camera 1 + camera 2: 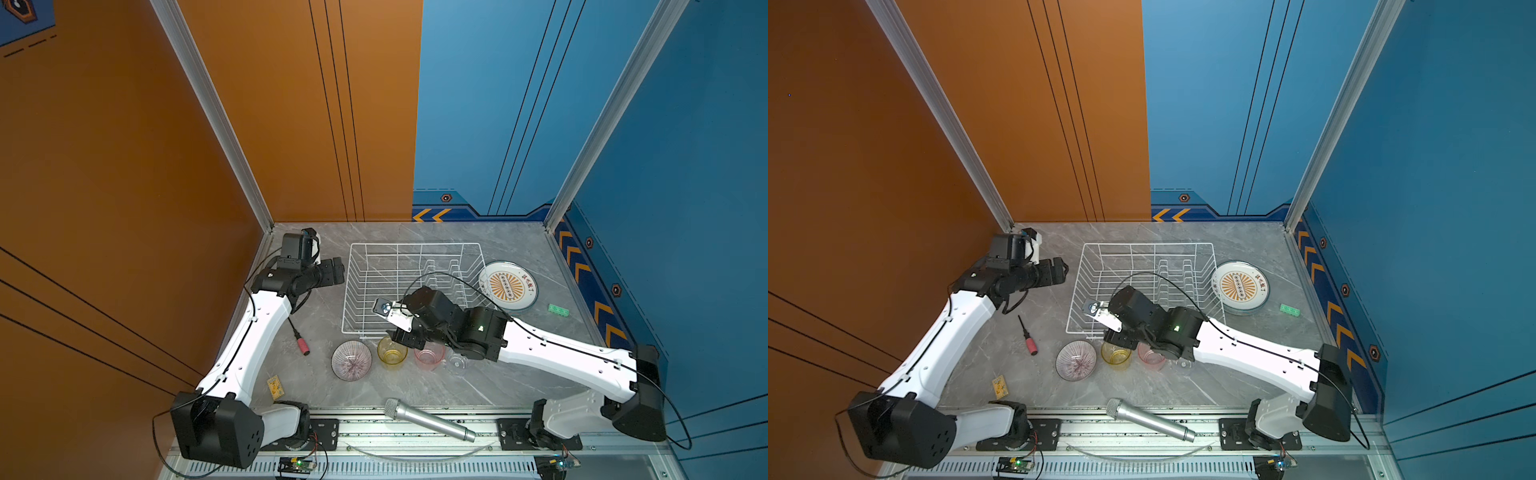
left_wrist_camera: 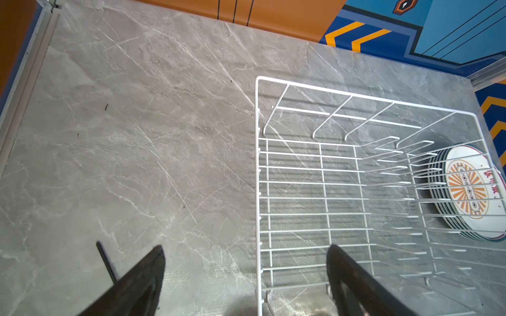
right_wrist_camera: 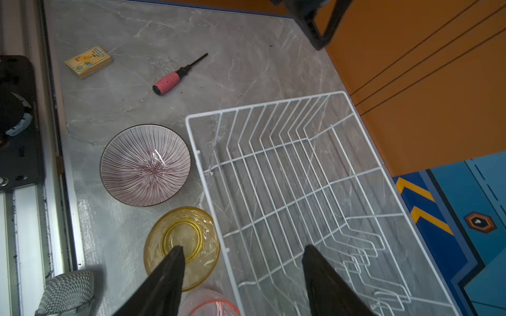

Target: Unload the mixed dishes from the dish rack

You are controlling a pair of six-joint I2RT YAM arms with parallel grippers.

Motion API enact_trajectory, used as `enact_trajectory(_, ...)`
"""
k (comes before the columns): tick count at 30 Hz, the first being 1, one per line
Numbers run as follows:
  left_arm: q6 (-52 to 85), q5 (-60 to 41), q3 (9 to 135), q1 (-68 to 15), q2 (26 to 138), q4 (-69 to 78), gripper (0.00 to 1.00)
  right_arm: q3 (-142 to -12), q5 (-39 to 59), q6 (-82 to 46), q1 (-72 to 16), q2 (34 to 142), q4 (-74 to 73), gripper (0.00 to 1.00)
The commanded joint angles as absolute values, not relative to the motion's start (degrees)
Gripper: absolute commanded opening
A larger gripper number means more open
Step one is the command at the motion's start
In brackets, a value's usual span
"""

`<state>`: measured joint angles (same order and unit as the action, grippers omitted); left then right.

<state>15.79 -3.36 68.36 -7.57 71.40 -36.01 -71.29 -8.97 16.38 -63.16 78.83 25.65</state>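
The white wire dish rack (image 1: 415,244) (image 1: 1142,244) (image 2: 257,164) (image 3: 200,169) stands at the middle back with nothing in it. A stack of orange-patterned plates (image 1: 508,286) (image 1: 1239,286) (image 2: 468,188) lies on the table right of it. In front of the rack stand the striped bowl (image 1: 351,360) (image 3: 145,165), the yellow tumbler (image 1: 391,353) (image 3: 189,232), the pink tumbler (image 1: 429,358) (image 3: 210,303) and the clear tumbler (image 1: 457,362). My right gripper (image 1: 405,338) (image 3: 243,247) hangs open over the rack's front rim, holding nothing. Left of the rack, my left gripper (image 1: 336,270) (image 2: 246,246) is open and holds nothing.
A silver microphone (image 1: 428,419) lies at the table's front edge. A pink-handled screwdriver (image 1: 300,338) (image 3: 175,76) and a small yellow box (image 1: 275,387) lie at the front left. A green block (image 1: 558,309) sits by the right wall.
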Motion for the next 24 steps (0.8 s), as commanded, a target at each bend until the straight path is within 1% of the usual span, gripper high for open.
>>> enact_trajectory(1, 14.42, -1.3, 66.94, -8.14, 69.04, -33.77, 0.93, -68.1, -8.57, 12.33, -61.11, 74.2, 21.83, 0.69)
enact_trajectory(6, 13.85, -0.32, 65.36, -8.45, 67.53, -31.85, 0.93, -64.17, -9.36, 9.93, -56.8, 68.47, 21.28, 0.71)
enact_trajectory(10, 12.77, 0.79, 62.82, -8.6, 66.32, -28.76, 0.93, -61.47, -10.63, 6.71, -51.55, 63.76, 21.09, 0.74)
enact_trajectory(11, 12.14, 1.53, 61.76, -8.57, 65.99, -27.28, 0.94, -60.61, -10.71, 5.69, -49.85, 62.48, 21.09, 0.76)
enact_trajectory(12, 11.3, 2.43, 60.58, -8.6, 65.74, -25.74, 0.99, -59.86, -10.72, 4.79, -48.39, 61.29, 21.09, 0.77)
enact_trajectory(14, 9.14, 4.14, 56.68, -8.46, 64.9, -21.66, 0.98, -58.2, -10.79, 2.98, -45.05, 58.97, 21.03, 0.77)
enact_trajectory(17, 4.52, 4.94, 49.47, -8.35, 63.62, -12.52, 0.98, -54.84, -10.51, 0.44, -40.65, 55.28, 20.27, 0.79)
enact_trajectory(18, 3.18, 5.11, 46.58, -8.39, 63.18, -7.79, 0.98, -53.6, -10.38, -0.35, -37.8, 54.11, 19.9, 0.8)
enact_trajectory(20, 2.84, 6.11, 40.6, -8.35, 62.31, 0.11, 0.98, -51.39, -9.75, -1.79, -34.58, 52.23, 19.24, 0.81)
enact_trajectory(24, 1.18, 8.89, 27.25, -8.26, 61.04, 20.43, 0.98, -48.09, -8.49, -3.57, -27.33, 49.95, 18.4, 0.82)
